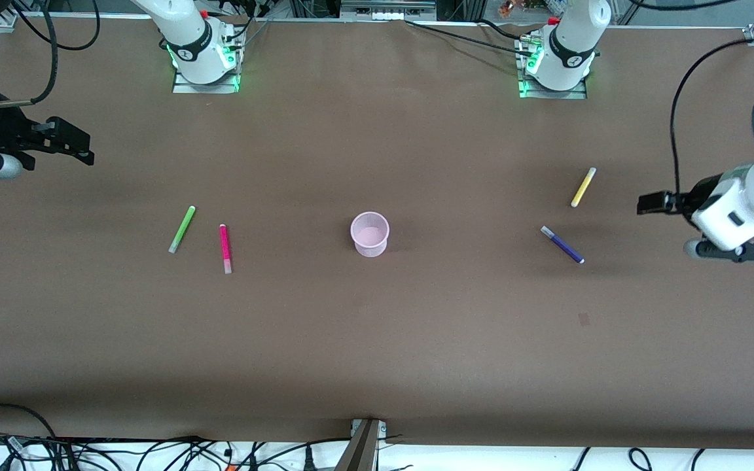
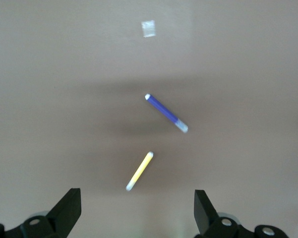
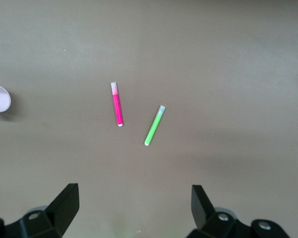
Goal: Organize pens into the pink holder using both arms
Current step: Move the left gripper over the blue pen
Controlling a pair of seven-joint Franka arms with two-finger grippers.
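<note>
Holder (image 1: pixel 370 233) upright, unlabelled | left hand (image 2: pixel 136 208) wide | right hand (image 3: pixel 134 206) wide

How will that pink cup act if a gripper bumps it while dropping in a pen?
The pink holder looks like thin translucent plastic and stands empty, so it is probably light and may slide or tip easily. Its narrower base probably adds to that. Pens as long as these could lever it over once leaning inside.
</note>
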